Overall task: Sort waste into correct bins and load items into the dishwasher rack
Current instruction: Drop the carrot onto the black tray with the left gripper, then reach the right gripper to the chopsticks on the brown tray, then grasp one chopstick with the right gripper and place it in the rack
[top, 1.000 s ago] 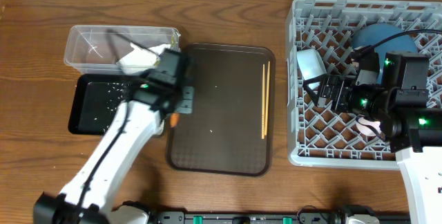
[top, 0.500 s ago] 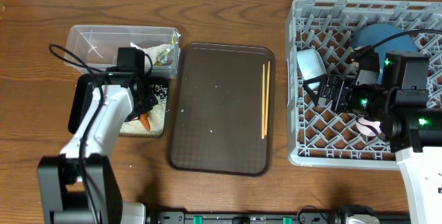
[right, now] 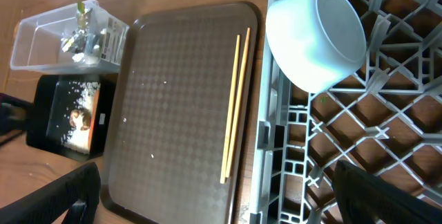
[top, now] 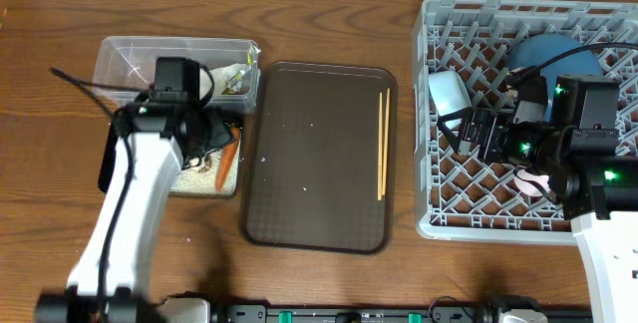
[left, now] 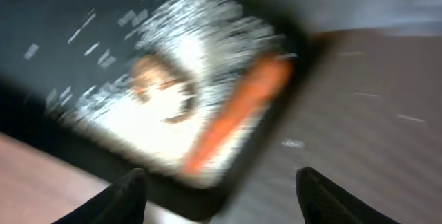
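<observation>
The orange carrot (top: 227,161) (left: 238,113) lies free along the right side of the shallow black tray (top: 108,168), beside white rice (left: 138,124) and a brown food scrap (left: 160,91). My left gripper (top: 204,136) (left: 224,196) hovers just above it, open, nothing between its fingers. The clear tub (top: 130,64) holds foil, a napkin and a yellow-green wrapper (top: 237,79). Two chopsticks (top: 382,144) (right: 233,99) lie on the brown serving tray (top: 319,163). My right gripper (top: 478,134) (right: 217,182) hangs open and empty over the dishwasher rack (top: 439,213), near the white bowl (top: 449,92) (right: 318,34). The blue bowl (top: 553,56) stands further back.
The brown serving tray (right: 179,99) carries only the chopsticks and a few rice grains. Clear tub (right: 65,37) and black tray (right: 69,113) sit one behind the other at the table's left. The rack's grey wall (right: 266,155) borders the serving tray's right edge.
My left arm carried the carrot from the serving tray's left edge over the black tray, then its jaws opened. The carrot now lies in the black tray. The right arm has not moved.
</observation>
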### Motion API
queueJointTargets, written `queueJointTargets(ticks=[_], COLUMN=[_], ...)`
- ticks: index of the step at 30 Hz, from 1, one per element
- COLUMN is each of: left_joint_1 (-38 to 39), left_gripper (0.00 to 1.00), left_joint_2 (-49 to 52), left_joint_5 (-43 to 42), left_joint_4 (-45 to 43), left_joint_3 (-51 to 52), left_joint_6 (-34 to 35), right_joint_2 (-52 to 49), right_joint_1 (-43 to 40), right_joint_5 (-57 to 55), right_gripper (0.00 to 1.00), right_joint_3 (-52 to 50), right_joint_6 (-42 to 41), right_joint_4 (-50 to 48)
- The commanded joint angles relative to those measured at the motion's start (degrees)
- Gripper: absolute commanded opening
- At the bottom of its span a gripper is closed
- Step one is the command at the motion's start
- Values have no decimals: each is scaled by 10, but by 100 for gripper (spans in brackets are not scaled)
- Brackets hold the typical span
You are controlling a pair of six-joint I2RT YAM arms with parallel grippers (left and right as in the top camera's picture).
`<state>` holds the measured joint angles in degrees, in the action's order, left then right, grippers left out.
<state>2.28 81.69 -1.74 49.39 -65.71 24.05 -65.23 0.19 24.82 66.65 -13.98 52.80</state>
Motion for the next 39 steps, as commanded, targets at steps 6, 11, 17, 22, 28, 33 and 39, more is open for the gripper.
queueJointTargets(ticks=[6, 11, 17, 22, 28, 33, 39], left_joint_1=[87, 74, 35, 17, 16, 16, 16], left_gripper=[70, 70, 82, 98, 98, 98, 98], left_joint_2=[-73, -89, -107, -106, -106, -106, -106], left_joint_5=[-12, -2, -1, -2, -2, -2, -2], left_joint_4=[10, 25, 49, 80, 89, 89, 89], left_joint_3=[-14, -14, -14, -14, -13, -13, -13], left_joint_6=[-103, -123, -127, -127, -127, -127, -127], right_joint_2=[-15, -83, -218, -325, -398, -440, -479], right_joint_1=[75, 195, 287, 298, 298, 298, 297], right_joint_5=[-17, -147, -220, -276, -308, -315, -304], right_gripper=[72, 59, 45, 41, 41, 42, 35], right_joint_3=[8, 8, 8, 8, 8, 8, 8], right_joint_6=[7, -61, -134, -192, -186, -186, -185], right_joint_4=[-8, -32, -126, -193, -245, -270, -286])
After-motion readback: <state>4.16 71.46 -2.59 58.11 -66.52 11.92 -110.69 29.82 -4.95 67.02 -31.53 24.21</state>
